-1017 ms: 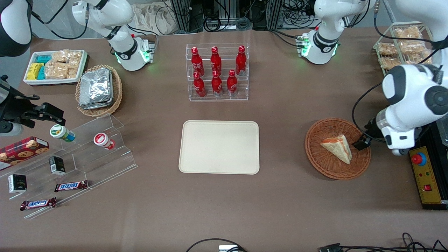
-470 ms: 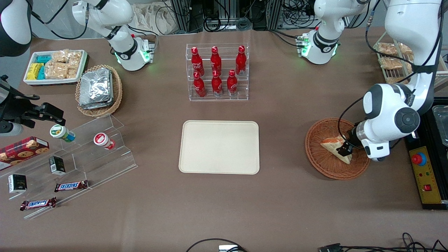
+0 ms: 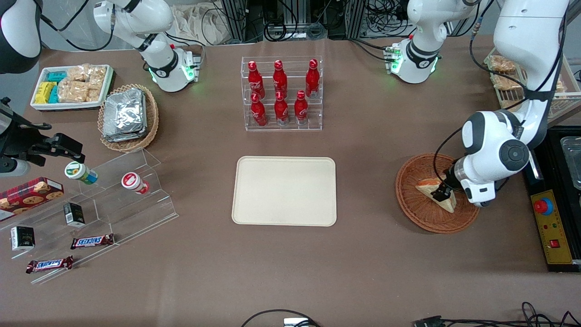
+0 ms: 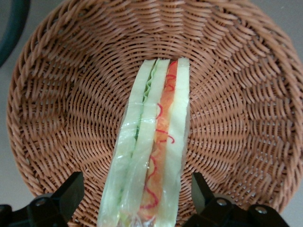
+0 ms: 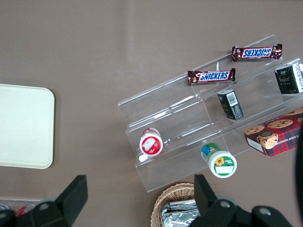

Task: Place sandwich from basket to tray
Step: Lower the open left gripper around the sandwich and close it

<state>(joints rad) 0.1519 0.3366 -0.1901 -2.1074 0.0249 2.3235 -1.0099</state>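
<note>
**A:** Where is the gripper [image 3: 442, 194] at this moment?

**B:** Down inside the basket [image 3: 412, 210], right over the sandwich [image 3: 428, 185]. In the left wrist view its two fingers [image 4: 70, 193] stand spread apart, one on each side of the sandwich [image 4: 152, 156], with wicker showing between each fingertip and the wrapper. So it is released, straddling the wedge without pinching it.

**A:** And how does the sandwich lie?

**B:** It rests on the floor of the basket [image 4: 236, 118], roughly in the middle, clear wrap on. The filling edge faces up toward the wrist camera: green on one side, orange-red on the other, pale bread between and outside.

**A:** Where is the tray relative to the basket?

**B:** The tray [image 3: 284, 190] sits flat on the counter [image 3: 363, 263], well apart from the basket, toward the parked arm's end. Nothing lies on it.

**A:** Anything else near the basket?

**B:** A yellow control box [image 3: 552, 234] with a red button lies just beside the basket toward the working arm's end. Farther from the front camera than the basket, and over above the tray, a clear rack holds red bottles [image 3: 281, 93].

**A:** And away from the basket?

**B:** Well toward the parked arm's end, a lighter basket of foil packets [image 3: 125, 116] and clear stepped shelves [image 3: 113, 200] with snacks.
</note>
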